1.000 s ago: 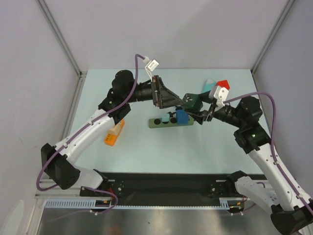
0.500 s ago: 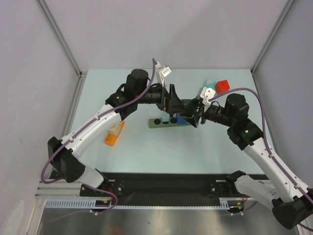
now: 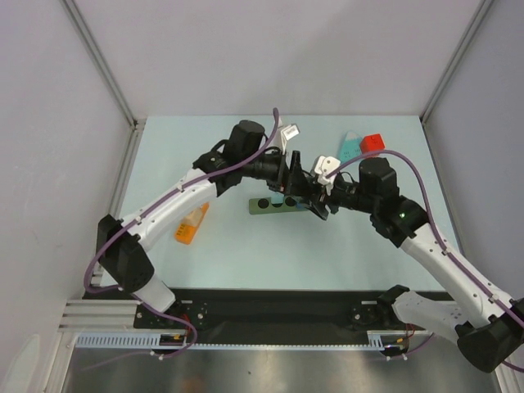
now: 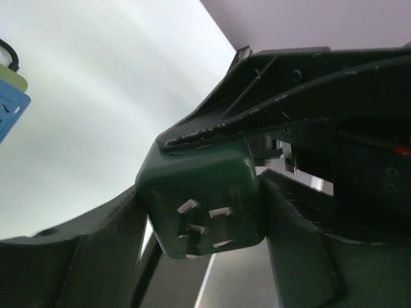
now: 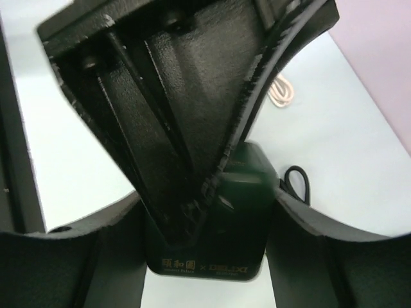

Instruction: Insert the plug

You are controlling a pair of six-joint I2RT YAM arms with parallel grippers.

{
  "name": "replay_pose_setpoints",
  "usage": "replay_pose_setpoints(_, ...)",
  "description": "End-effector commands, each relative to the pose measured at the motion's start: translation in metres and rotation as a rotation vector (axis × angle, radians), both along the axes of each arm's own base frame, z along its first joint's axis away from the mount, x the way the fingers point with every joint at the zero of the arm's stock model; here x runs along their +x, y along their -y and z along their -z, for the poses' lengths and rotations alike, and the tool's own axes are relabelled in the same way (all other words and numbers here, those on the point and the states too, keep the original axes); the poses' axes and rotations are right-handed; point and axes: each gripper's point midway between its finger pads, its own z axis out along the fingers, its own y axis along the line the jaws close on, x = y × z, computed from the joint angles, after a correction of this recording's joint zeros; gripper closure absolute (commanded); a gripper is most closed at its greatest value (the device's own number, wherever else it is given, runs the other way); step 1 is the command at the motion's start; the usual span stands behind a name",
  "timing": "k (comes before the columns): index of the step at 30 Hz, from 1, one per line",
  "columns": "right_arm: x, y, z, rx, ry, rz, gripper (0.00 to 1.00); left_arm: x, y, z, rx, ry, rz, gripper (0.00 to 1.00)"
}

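Where they meet over the pale green table, the left arm and the right arm both reach inward with bent elbows. Their wrists almost touch above the dark power strip. The left gripper and right gripper converge on one dark green plug, held in the air over the strip. Each pincer's fingers press against opposite sides of it, and the two grips are crossed. Its metal prongs face the left wrist camera. On its other face, small pale print ends in DELIXI, after characters too small to make out.
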Motion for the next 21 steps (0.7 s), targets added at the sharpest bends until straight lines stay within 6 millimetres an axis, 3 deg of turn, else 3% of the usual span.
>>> replay_pose_setpoints(1, 0.000, -0.005, -0.036, 0.037, 0.119, -0.023, 1.00, -0.002, 0.000, 0.001, 0.015, 0.018, 0.030, 0.33)
replay_pose_setpoints(3, 0.004, -0.005, -0.039, 0.063, 0.108, 0.008, 0.99, -0.005, 0.001, -0.002, -0.001, 0.011, 0.049, 0.62)
replay_pose_setpoints(4, 0.008, -0.002, -0.041, 0.072, 0.115, 0.039, 0.91, -0.005, 0.000, -0.006, -0.012, 0.011, 0.050, 0.82)
replay_pose_setpoints(5, 0.011, -0.002, -0.043, 0.081, 0.125, 0.050, 0.81, -0.007, -0.002, -0.009, -0.028, 0.000, 0.061, 0.89)
replay_pose_setpoints(6, 0.010, -0.001, -0.044, 0.087, 0.128, 0.051, 0.57, -0.006, -0.001, -0.013, -0.057, -0.014, 0.061, 1.00)
replay_pose_setpoints(7, 0.010, -0.002, -0.048, 0.105, 0.130, 0.049, 0.52, -0.008, -0.003, -0.020, -0.088, -0.019, 0.066, 1.00)
replay_pose_setpoints(11, 0.003, -0.007, -0.062, 0.189, 0.138, 0.007, 0.08, -0.011, -0.012, -0.040, -0.244, -0.069, 0.096, 1.00)
replay_pose_setpoints(12, 0.004, -0.001, -0.062, 0.208, 0.134, 0.016, 0.04, -0.016, -0.012, -0.048, -0.309, -0.087, 0.131, 1.00)
replay_pose_setpoints(14, -0.002, -0.001, -0.074, 0.287, 0.136, -0.022, 0.00, -0.018, -0.016, -0.065, -0.390, -0.047, 0.153, 1.00)
replay_pose_setpoints(16, -0.004, 0.004, -0.080, 0.333, 0.151, -0.051, 0.00, -0.027, -0.018, -0.067, -0.414, -0.094, 0.181, 1.00)
replay_pose_setpoints(21, -0.005, 0.013, -0.086, 0.397, 0.120, -0.067, 0.00, -0.037, -0.027, -0.101, -0.583, -0.135, 0.211, 1.00)
